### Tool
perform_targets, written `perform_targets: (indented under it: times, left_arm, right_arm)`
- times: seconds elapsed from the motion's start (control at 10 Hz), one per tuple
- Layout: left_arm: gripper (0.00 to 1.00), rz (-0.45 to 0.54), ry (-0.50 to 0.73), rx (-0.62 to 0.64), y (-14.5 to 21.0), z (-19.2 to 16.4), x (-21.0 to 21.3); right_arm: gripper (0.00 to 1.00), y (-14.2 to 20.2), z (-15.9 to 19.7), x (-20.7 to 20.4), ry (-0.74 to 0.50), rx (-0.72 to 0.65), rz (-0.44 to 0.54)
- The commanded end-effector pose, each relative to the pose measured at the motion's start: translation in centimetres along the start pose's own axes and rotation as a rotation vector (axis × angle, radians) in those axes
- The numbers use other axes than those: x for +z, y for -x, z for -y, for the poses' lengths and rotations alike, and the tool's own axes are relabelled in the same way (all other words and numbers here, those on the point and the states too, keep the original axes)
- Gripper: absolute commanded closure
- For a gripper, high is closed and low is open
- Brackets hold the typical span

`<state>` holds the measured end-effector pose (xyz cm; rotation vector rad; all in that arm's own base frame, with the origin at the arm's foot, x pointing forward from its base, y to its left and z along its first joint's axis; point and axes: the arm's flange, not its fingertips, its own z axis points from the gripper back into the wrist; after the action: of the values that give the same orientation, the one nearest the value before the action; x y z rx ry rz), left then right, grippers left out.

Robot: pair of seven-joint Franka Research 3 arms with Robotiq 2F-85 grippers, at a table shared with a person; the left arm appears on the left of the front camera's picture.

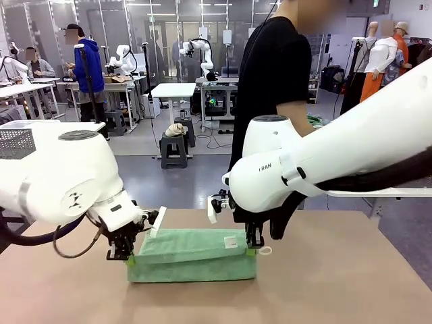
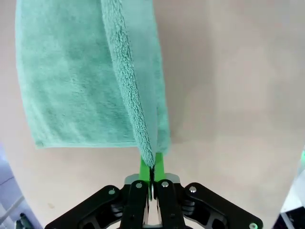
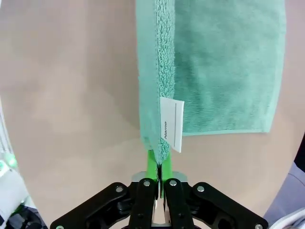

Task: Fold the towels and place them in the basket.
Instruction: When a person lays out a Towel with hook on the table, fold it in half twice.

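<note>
I've got left jaws and right jaws both pinching the mint green towel (image 1: 192, 266) by its corners. Lower layer lies on the bench (image 1: 337, 283).

Mint grn towel (image 1: 192, 260), wht label (image 3: 171, 125), tan tbl (image 1: 337, 283)

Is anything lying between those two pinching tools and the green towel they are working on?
Nothing visible does. The left tool and the right tool are each shut on the mint green towel, one at either end of its raised fold. Around the towel lies bare table.
</note>
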<state>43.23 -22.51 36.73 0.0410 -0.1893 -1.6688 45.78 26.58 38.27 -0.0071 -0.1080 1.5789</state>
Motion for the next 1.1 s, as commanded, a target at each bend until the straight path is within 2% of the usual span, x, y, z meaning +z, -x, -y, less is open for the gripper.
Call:
perform_targets:
  times: [0.0, 0.4, 1.0]
  left_arm:
    - [0.96, -0.027, 0.039, -0.008, 0.0, -4.1, -0.4]
    - [0.96, -0.084, 0.009, 0.022, 0.3, -9.5, -1.4]
    - [0.96, -0.087, -0.031, -0.038, 0.9, -12.5, -5.9]
  right_arm:
    - [0.96, 0.2, 3.5, -0.1, 0.005, 0.053, 0.005]
    - [0.96, -0.3, 8.3, -2.1, 0.001, 0.066, 0.019]
    - [0.96, -0.1, 10.9, -5.4, 0.044, 0.016, -0.014]
